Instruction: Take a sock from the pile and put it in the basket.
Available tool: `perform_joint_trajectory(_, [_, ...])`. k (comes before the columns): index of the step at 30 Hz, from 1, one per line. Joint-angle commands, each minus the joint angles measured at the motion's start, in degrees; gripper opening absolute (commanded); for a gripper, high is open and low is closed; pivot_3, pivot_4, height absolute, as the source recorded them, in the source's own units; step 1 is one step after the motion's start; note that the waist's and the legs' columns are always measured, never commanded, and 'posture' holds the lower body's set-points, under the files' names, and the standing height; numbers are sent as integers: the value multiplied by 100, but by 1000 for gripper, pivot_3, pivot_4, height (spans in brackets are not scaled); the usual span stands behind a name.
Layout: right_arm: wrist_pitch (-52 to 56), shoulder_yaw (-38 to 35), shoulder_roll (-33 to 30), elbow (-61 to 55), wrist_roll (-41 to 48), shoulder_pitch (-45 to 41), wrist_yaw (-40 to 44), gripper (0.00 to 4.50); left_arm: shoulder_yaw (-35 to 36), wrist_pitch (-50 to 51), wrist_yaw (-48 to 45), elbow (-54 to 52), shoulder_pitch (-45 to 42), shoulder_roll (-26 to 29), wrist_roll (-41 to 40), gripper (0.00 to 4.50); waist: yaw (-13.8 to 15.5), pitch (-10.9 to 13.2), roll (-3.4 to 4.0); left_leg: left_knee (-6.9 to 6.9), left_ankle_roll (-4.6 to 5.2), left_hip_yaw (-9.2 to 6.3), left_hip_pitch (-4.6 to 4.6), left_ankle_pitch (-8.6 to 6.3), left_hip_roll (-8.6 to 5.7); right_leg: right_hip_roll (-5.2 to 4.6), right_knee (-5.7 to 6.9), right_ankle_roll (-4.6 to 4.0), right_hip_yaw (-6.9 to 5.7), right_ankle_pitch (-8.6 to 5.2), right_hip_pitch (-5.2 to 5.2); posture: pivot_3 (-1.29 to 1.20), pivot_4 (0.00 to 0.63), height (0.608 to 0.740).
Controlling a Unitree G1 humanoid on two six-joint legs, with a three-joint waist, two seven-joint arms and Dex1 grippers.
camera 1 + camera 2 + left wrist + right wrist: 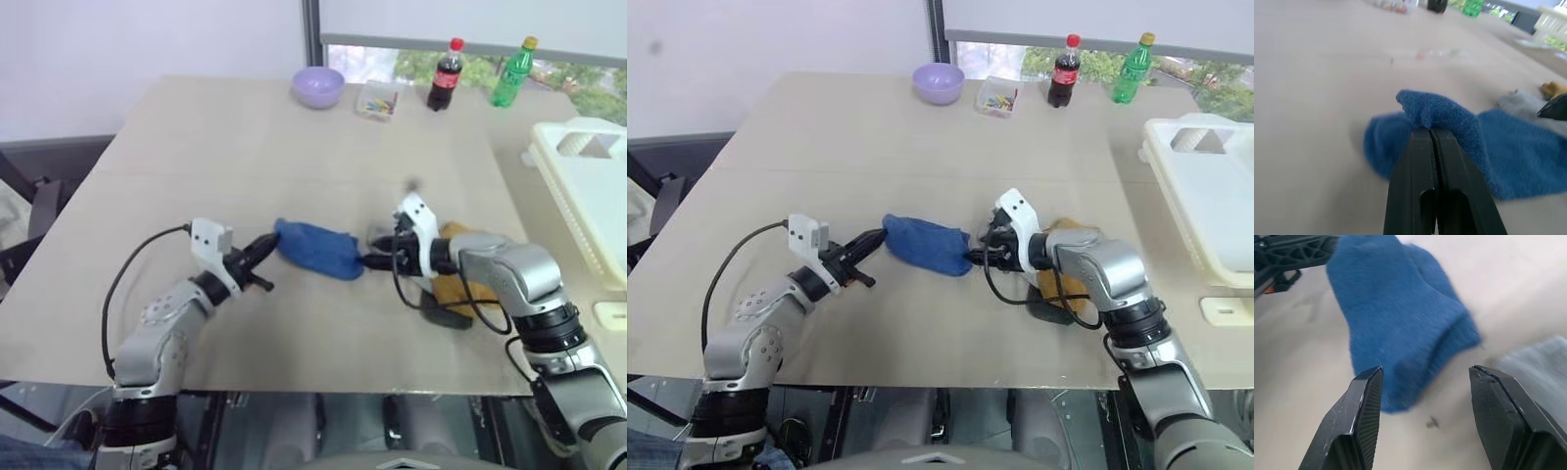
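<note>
While pinched, blue sock (315, 249) between grippers

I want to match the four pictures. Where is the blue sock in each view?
Left eye view: blue sock at table centre, between both pincers.
Right eye view: blue sock slightly left of centre.
Left wrist view: draped over the shut left pincer.
Right wrist view: above the open right pincer.
Shared landmark: the left pincer pinching its end.

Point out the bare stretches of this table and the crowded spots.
Bare: the broad middle of the table, between the lilac bowl and the blue sock; also the near edge. Crowded: around the sock pile, both grippers, and the far edge by the bottles.
</note>
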Motion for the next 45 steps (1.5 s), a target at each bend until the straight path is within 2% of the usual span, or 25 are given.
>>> perform_joint_trajectory(1, [-14, -121, 80, -288, 52, 108, -92, 2829, 69, -435, -372, 83, -215, 46, -48, 0, 5, 0, 0, 1, 0, 1, 0, 0, 0, -1, 0, 0, 0, 0, 0, 0, 150, 730])
perform_joint_trajectory(10, [-48, -178, 347, -368, 51, 174, -289, 2829, -226, -617, -336, 961, -523, 141, 619, 0, -9, 0, 0, 1, 0, 1, -1, 0, -1, 0, 1, 1, 0, 1, 0, 0, 150, 730])
perform_joint_trajectory(14, [-103, -280, 440, -478, 102, 153, -348, 2829, -368, -533, -414, 987, -453, 213, 782, 0, -9, 0, 0, 2, 0, 0, -3, 0, -1, 0, 1, 2, -1, 1, 0, 0, 150, 730])
perform_joint_trajectory(20, [-869, -302, 675, -614, 31, 41, -209, 2829, -321, -426, -232, 1055, -427, 192, 883, 0, -9, 1, 1, 1, 0, -1, -3, 0, 0, -1, 1, 2, -2, 1, -1, 0, 150, 730])
perform_joint_trajectory(26, [-2534, 174, 1070, 284, -771, -220, -42, 2829, -265, -114, -75, 1031, -487, 131, 771, 0, -20, 1, 1, 2, -2, 0, 3, 1, 0, 0, 7, 3, -1, 1, 0, 0, 150, 730])
perform_joint_trajectory(31, [-3464, 745, 1051, 1287, -1567, -290, 233, 2829, -274, -97, -74, 1023, -498, 134, 782, 0, -13, 1, 1, 2, -3, 1, 1, 2, -1, -2, 5, 2, -1, 1, 1, 0, 150, 730])
perform_joint_trajectory(36, [-4014, 1030, 1166, 2106, -2079, -235, 294, 2829, -304, -145, -55, 1007, -439, 115, 826, 0, -17, 1, 1, 2, -5, 0, 1, 3, -1, -1, 6, 2, -2, 1, 1, 0, 150, 730])
perform_joint_trajectory(45, [-4270, 1170, 1210, 2656, -2617, -178, 374, 2829, -280, -223, -54, 1039, -492, 77, 812, 0, -18, 0, 1, 2, -11, 3, 19, 6, -1, -1, 15, 1, 2, 1, 11, 0, 150, 730])
